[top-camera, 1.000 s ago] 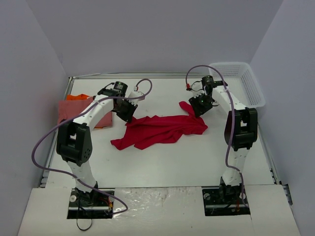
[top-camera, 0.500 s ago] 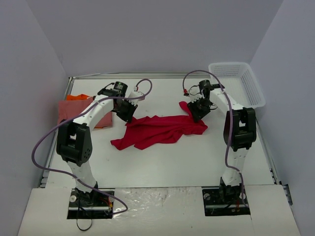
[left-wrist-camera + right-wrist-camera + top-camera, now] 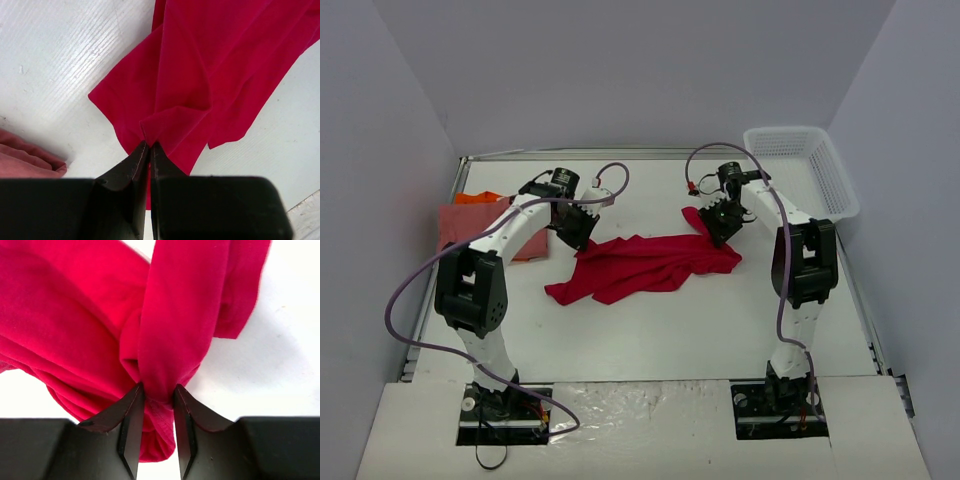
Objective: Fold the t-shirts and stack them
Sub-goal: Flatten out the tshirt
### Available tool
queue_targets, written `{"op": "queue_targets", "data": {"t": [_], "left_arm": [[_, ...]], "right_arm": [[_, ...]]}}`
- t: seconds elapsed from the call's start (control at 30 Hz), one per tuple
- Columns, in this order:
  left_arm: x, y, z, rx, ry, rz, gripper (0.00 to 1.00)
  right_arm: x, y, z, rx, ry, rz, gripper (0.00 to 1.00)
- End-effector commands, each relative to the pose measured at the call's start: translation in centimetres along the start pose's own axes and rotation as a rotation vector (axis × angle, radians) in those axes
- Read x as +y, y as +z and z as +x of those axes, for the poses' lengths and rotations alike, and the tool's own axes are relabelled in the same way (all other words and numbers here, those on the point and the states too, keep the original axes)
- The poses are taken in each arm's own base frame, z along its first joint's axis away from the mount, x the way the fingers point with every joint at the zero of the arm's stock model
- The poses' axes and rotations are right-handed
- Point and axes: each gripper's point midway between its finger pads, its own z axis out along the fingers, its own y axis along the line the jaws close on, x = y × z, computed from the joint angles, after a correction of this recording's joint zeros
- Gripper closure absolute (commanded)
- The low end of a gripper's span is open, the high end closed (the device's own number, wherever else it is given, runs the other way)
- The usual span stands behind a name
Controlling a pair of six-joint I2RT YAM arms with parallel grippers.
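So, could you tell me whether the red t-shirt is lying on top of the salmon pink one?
No, the red t-shirt lies beside the salmon pink t-shirt, with bare table between them.

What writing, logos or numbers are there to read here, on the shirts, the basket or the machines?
No text can be read anywhere.
The red t-shirt: plain, no print or tag showing.
The pink t-shirt and the orange t-shirt: plain where visible.
The basket: no label showing.
The left arm and the right arm: any marking is too small to read.
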Motion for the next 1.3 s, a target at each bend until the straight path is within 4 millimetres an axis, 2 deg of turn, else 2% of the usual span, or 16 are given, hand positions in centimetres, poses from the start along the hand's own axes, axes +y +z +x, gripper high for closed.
{"op": "queue_targets", "data": {"t": [0.0, 0.07, 0.1, 0.13, 0.2, 0.47, 0.63, 0.7, 0.77, 0.8, 0.9, 1.0, 1.07, 1.1, 1.2, 1.27], "left_arm": [[-0.1, -1.9, -1.1, -0.056, 0.013, -0.023, 0.98], [0.0, -2.0, -1.2, -0.061, 0.013, -0.027, 0.97], [0.0, -2.1, -1.2, -0.063, 0.012, -0.028, 0.98], [0.0, -2.1, -1.2, -0.063, 0.011, -0.028, 0.98], [0.0, -2.1, -1.2, -0.063, 0.011, -0.026, 0.98], [0.2, -2.6, -1.4, -0.074, 0.010, -0.041, 0.98], [2.4, -4.2, -2.3, -0.124, -0.044, -0.106, 0.98], [3.9, -5.9, -3.2, -0.160, -0.070, -0.144, 0.98], [5.7, -7.4, -3.4, -0.181, -0.106, -0.175, 0.98], [6.3, -8.8, -4.5, -0.221, -0.109, -0.187, 0.98], [7.2, -11.3, -5.0, -0.263, -0.146, -0.192, 0.98], [7.3, -14.5, -5.9, -0.326, -0.140, -0.216, 0.98], [6.7, -17.7, -7.0, -0.420, -0.127, -0.239, 0.98], [6.3, -20.0, -7.2, -0.474, -0.121, -0.268, 0.98], [5.9, -22.8, -7.3, -0.543, -0.111, -0.336, 0.98], [5.6, -22.6, -6.6, -0.527, -0.127, -0.334, 0.98]], "right_arm": [[-0.9, -1.5, -1.1, -0.023, 0.012, 0.040, 0.75], [-1.3, -2.0, -1.3, -0.034, 0.016, 0.053, 0.78], [-1.3, -2.2, -1.4, -0.037, 0.014, 0.058, 0.82], [-1.4, -2.3, -1.5, -0.039, 0.015, 0.064, 0.91], [-1.6, -2.4, -1.6, -0.041, 0.014, 0.070, 0.99], [-2.4, -2.8, -2.0, -0.050, 0.027, 0.103, 1.00], [-5.2, -4.4, -3.7, -0.095, 0.069, 0.200, 1.00], [-6.4, -5.5, -4.5, -0.119, 0.085, 0.246, 1.00], [-7.4, -7.6, -6.5, -0.179, 0.088, 0.295, 1.00], [-7.8, -8.5, -7.0, -0.197, 0.088, 0.315, 1.00], [-8.4, -11.7, -9.2, -0.286, 0.090, 0.347, 1.00], [-8.3, -15.0, -10.5, -0.366, 0.089, 0.381, 1.00], [-8.0, -17.7, -11.1, -0.425, 0.090, 0.405, 1.00], [-7.8, -19.5, -11.2, -0.461, 0.090, 0.423, 1.00], [-7.1, -22.9, -11.4, -0.529, 0.095, 0.451, 1.00], [-6.5, -23.6, -11.2, -0.545, 0.090, 0.443, 1.00]]}}
